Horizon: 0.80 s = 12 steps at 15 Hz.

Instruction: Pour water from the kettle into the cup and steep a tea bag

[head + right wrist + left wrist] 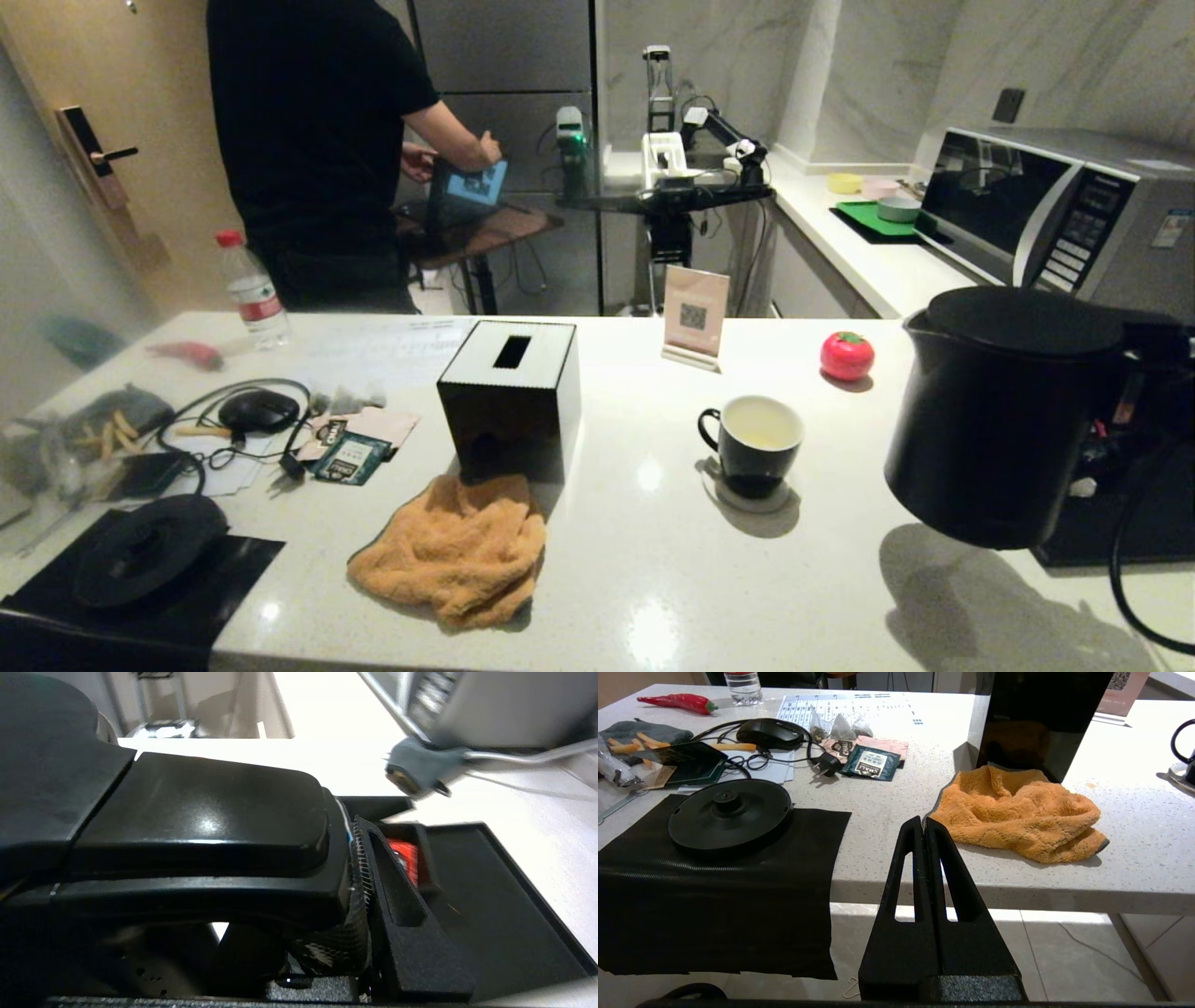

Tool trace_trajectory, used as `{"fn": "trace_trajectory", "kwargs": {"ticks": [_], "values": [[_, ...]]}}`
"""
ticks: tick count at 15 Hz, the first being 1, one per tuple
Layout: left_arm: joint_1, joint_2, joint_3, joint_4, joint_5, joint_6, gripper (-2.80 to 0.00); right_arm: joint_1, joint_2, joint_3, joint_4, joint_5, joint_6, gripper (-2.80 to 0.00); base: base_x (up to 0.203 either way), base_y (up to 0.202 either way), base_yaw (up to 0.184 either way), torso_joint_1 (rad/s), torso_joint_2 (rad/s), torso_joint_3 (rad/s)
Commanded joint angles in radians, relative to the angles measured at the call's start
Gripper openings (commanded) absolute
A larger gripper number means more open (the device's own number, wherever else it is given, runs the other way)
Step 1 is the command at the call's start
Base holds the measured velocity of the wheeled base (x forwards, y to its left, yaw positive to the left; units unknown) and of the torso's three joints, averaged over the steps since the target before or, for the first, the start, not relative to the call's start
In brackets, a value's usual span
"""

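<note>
A: Kettle [1004,415] position?

B: Off the counter [653,579], held up to the right of the cup [752,443], well apart from it, shadow on the surface beneath. Body roughly upright, spout toward the cup.

A: Right gripper [355,877]?

B: Clamped on the kettle's handle [201,826]; one finger [397,896] pressed against its side in the wrist view.

A: The cup?

B: Black mug, white inside, on a coaster [747,495] right of the black tissue box [509,401]. Pale liquid inside. No tea bag visible in it.

A: Left gripper [923,823]?

B: Fingers pressed together, empty, off the counter edge, on the near side of the orange cloth [453,551]. Kettle base [140,551] far left of the cup, on a black mat [714,896].

A: Anyone around?

B: A person [317,140] in black stands behind the counter, beyond the tissue box.
</note>
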Motion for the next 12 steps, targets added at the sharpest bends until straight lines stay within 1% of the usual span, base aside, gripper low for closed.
{"fn": "trace_trajectory", "kwargs": {"ticks": [1, 6, 9, 12], "values": [[0.0, 0.0, 0.0, 0.0, 0.0, 0.0, -2.8, -0.064, -0.072, 0.032, -0.001, -0.001, 0.007, -2.8, 0.0, 0.0, 0.0, 0.0, 0.0, 0.0], [0.0, 0.0, 0.0, 0.0, 0.0, 0.0, -2.8, -0.256, -0.138, 0.031, 0.057, 0.0, 0.01, -2.8, 0.0, 0.0, 0.0, 0.0, 0.0, 0.0], [0.0, 0.0, 0.0, 0.0, 0.0, 0.0, -2.8, -0.394, -0.137, 0.013, 0.078, 0.003, 0.012, -2.8, 0.0, 0.0, 0.0, 0.0, 0.0, 0.0], [0.0, 0.0, 0.0, 0.0, 0.0, 0.0, -2.8, -0.51, -0.122, -0.038, 0.132, 0.001, 0.048, -2.8, 0.0, 0.0, 0.0, 0.0, 0.0, 0.0]]}}
